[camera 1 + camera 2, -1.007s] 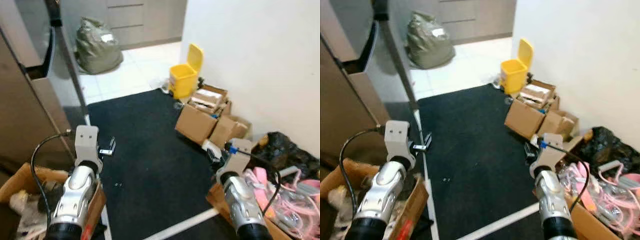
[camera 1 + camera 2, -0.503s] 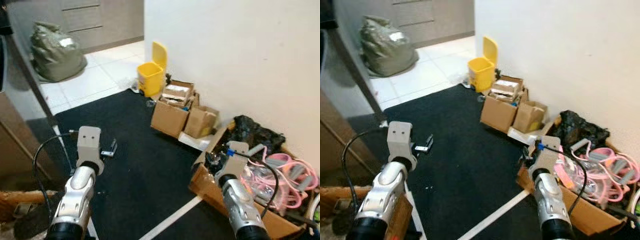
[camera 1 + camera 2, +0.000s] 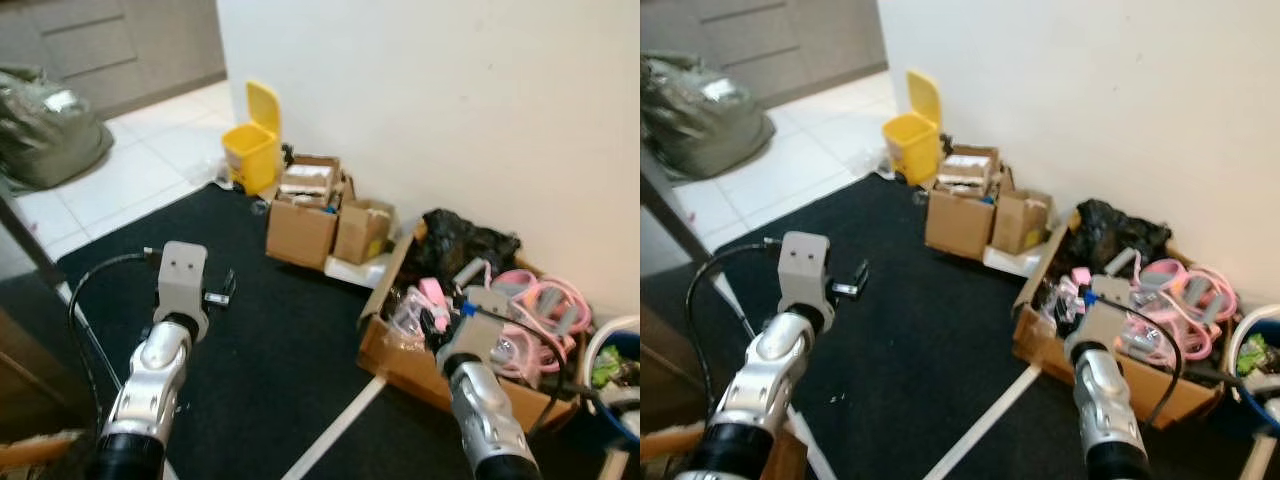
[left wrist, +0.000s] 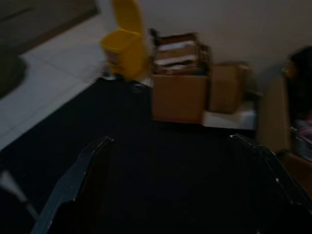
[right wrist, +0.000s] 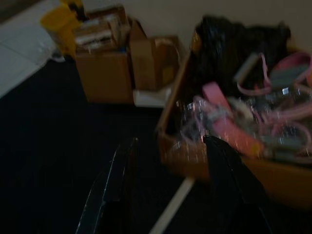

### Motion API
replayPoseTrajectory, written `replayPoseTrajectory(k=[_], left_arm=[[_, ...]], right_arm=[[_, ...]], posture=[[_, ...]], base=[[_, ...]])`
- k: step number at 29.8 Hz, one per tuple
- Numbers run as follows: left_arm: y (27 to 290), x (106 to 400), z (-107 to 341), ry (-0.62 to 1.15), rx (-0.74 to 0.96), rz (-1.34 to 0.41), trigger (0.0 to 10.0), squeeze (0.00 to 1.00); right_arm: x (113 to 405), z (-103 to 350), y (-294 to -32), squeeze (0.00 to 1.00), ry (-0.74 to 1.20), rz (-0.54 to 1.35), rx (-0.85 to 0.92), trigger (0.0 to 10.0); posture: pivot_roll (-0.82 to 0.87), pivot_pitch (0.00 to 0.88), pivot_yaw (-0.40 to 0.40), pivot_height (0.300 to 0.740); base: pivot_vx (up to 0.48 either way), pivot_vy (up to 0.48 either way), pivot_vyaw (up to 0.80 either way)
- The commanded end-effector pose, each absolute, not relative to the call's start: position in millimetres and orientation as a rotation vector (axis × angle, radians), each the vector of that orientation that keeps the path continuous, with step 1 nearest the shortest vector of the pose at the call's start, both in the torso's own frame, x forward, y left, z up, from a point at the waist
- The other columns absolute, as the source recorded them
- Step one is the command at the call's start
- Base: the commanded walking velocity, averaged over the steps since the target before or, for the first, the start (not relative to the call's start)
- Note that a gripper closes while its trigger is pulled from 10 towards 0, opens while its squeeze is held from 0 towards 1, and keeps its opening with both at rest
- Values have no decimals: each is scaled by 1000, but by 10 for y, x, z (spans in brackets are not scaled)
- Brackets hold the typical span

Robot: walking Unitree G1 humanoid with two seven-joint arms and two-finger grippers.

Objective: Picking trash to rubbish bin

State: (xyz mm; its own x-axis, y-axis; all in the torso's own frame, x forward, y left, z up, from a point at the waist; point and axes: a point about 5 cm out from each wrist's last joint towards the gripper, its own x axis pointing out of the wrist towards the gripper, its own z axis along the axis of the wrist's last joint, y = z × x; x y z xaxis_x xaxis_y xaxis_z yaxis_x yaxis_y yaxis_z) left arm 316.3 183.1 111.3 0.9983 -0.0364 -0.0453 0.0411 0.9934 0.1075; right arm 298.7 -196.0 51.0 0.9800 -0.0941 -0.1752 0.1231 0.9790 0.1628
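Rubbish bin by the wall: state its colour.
Yellow, with its lid raised: the rubbish bin shows best in the left eye view.

Matt black carpet (image 3: pixel 290 340) is noted on the floor, beside glossy pale tiles (image 3: pixel 130 170). The rubbish bin (image 3: pixel 254 150) appears as smooth yellow plastic. Boxes (image 3: pixel 300 225) are plain brown cardboard. Both arms (image 3: pixel 165 365) show polished silver metal.

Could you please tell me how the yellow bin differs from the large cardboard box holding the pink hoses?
The yellow bin is small, bright plastic, with its lid raised; the large cardboard box is wide, brown and low, with no lid. The bin stands at the carpet's far corner; the box lies near the right tool. Both stand along the white wall.
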Motion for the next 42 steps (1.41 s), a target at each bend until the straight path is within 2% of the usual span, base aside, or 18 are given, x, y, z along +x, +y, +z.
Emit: replayPoseTrajectory(k=[1,16,42], left_arm=[[1861,3161,1067,70,101,-27,10000,0],[1833,3185,1097,66,33,-19,10000,0],[1816,3184,1072,77,55,-30,10000,0]], right_arm=[[2951,471,-1973,0,180,-120,170,10000],[2974,488,-1989,0,174,-119,160,10000],[3001,502,-2027,0,179,-132,151,10000]], posture=[[82,103,71,740],[84,109,65,740],[76,118,63,740]], base=[[0,0,-688],[0,0,-694],[0,0,-721]])
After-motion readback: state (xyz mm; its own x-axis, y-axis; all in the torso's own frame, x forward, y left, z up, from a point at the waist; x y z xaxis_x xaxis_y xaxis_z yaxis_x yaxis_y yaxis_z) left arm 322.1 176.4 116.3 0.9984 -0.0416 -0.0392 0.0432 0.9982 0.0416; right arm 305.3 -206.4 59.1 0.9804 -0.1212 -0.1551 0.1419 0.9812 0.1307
